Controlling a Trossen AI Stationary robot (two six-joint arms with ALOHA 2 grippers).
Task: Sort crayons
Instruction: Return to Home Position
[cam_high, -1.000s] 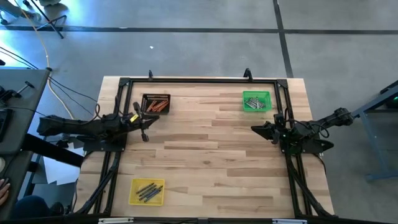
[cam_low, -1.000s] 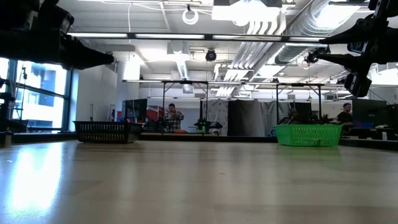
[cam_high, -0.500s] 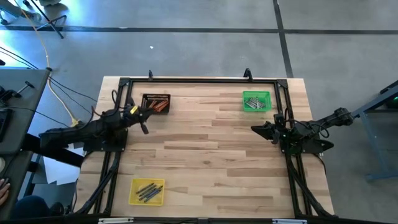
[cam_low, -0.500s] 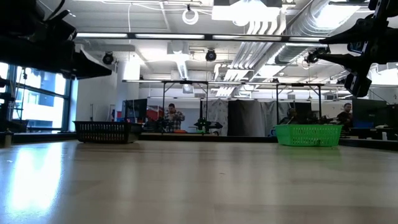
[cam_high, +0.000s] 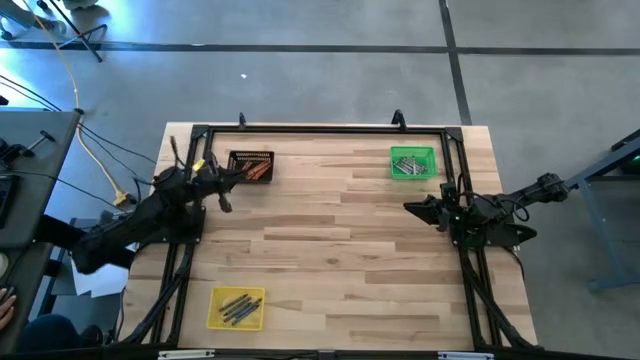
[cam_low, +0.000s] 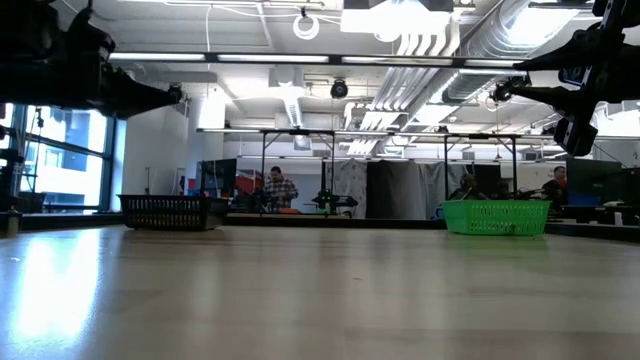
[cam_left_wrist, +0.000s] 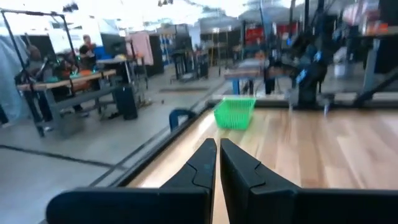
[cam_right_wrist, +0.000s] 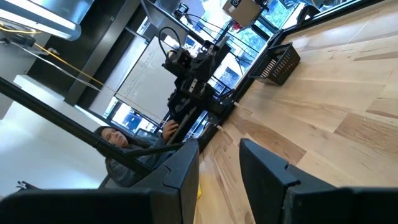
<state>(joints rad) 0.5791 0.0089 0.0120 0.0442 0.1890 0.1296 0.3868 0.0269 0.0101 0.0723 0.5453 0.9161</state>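
Observation:
Crayons lie in three small trays on the wooden table. Orange-red crayons (cam_high: 261, 172) are in the black tray (cam_high: 250, 157) at the far left. Grey ones (cam_high: 407, 166) are in the green tray (cam_high: 412, 151) at the far right. Grey and bluish ones (cam_high: 237, 307) are in the yellow tray (cam_high: 222, 320) at the near left. My left gripper (cam_high: 238, 174) is shut and empty, held level above the table beside the black tray; its fingers (cam_left_wrist: 217, 149) point toward the green tray (cam_left_wrist: 234, 113). My right gripper (cam_high: 408, 207) hovers open and empty at the right side, as the right wrist view (cam_right_wrist: 219, 149) also shows.
A black frame (cam_high: 320, 130) runs round the table's edges. The middle of the table (cam_high: 330, 240) holds no objects. A person (cam_right_wrist: 124, 155) sits beyond the table's left side. Other people and benches show in the room behind (cam_low: 280, 190).
My left arm has swung about its base, carrying the shut gripper toward the table's far edge, up beside the black tray. The trays and crayons have not moved.

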